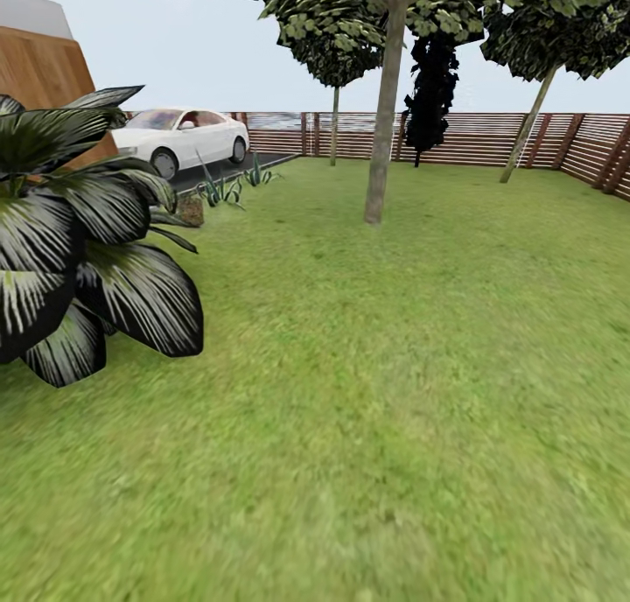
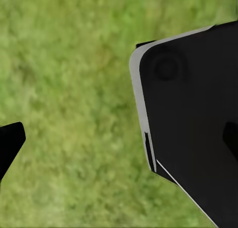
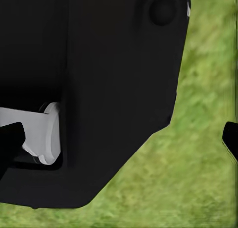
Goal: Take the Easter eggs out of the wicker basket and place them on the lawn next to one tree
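The lawn (image 1: 367, 392) spreads wide and flat ahead of me in the fenced garden. A tree (image 1: 383, 121) with a thick, pale mottled trunk stands mid-distance, slightly right of centre. The Easter eggs are out of view, and the wicker basket is half-hidden behind the dark-leaved plant on the left. In the left wrist view my left gripper (image 2: 119, 141) is open over grass, one black fingertip (image 2: 10, 143) at the frame's edge, nothing between the fingers. My right gripper (image 3: 119, 138) is open too, with fingertips (image 3: 230, 138) far apart and nothing held. A black part of my own body (image 3: 109, 89) is close behind it.
A big dark-leaved plant (image 1: 79, 234) crowds the near left. A slatted wooden fence (image 1: 472, 136) closes the back and right. Thin-trunked trees (image 1: 335, 125) and a black bushy tree (image 1: 430, 86) stand by it. A white car (image 1: 179, 136) is parked far left, with small spiky plants (image 1: 229, 186) near it.
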Tool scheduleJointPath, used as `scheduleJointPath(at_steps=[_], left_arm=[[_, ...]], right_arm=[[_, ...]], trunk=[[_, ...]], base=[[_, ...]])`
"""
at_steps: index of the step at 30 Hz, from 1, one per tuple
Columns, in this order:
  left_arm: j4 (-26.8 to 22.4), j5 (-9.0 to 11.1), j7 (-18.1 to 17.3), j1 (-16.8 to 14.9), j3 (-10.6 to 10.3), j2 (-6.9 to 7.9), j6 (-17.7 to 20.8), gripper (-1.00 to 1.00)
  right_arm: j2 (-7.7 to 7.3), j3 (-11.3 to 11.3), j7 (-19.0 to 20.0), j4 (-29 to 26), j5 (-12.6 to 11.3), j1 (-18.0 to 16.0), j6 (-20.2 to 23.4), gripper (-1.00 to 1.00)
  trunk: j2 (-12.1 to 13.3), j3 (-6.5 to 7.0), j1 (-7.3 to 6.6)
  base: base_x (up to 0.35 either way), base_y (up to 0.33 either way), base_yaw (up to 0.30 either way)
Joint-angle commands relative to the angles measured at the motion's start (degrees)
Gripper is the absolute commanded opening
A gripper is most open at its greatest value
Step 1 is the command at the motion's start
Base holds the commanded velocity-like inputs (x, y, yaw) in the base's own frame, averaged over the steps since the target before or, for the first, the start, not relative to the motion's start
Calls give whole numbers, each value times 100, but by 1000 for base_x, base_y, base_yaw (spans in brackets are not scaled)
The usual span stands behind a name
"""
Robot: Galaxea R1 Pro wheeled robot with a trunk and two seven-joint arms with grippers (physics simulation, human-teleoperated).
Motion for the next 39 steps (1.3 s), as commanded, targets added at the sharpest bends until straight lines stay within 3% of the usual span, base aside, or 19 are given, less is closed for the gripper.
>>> scheduleJointPath(at_steps=[1, 39], left_arm=[[2, -3, 8, -3, -25, 1, -19, 100], [8, -3, 8, -3, -113, 1, -19, 100]], right_arm=[[-1, 32, -3, -17, 2, 2, -7, 100], [70, 20, -3, 12, -58, 1, -15, 100]], trunk=[[-6, -7, 5], [-6, -7, 5]], base=[[303, -102, 0], [303, -113, 0]])
